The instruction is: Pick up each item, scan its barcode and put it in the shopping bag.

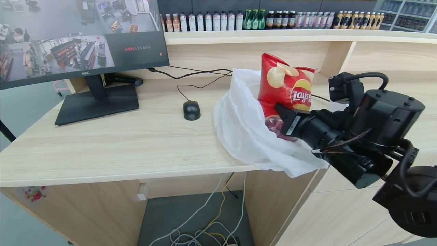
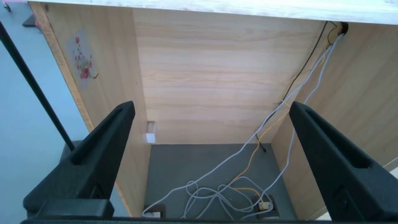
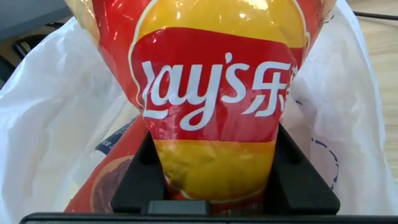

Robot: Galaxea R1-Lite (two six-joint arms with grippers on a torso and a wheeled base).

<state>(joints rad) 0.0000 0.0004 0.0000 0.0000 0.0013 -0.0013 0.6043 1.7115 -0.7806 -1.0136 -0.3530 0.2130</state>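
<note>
Chips (image 3: 211, 93) are pinched between the right jaws and held partway inside the bag (image 3: 50, 106), where another pack (image 3: 102, 186) is already lodged. Only release seems left for them. Left jaws are spread and empty, below the bench (image 1: 136, 143).

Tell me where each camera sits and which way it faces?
Head: on the head, looking down at the counter; right gripper shows.
Left wrist: on the left arm, facing cables under the counter; open left gripper frames them.
Right wrist: on the right arm, facing the clamped chip bag.
Shared, head and right wrist: chip bag, shopping bag.
</note>
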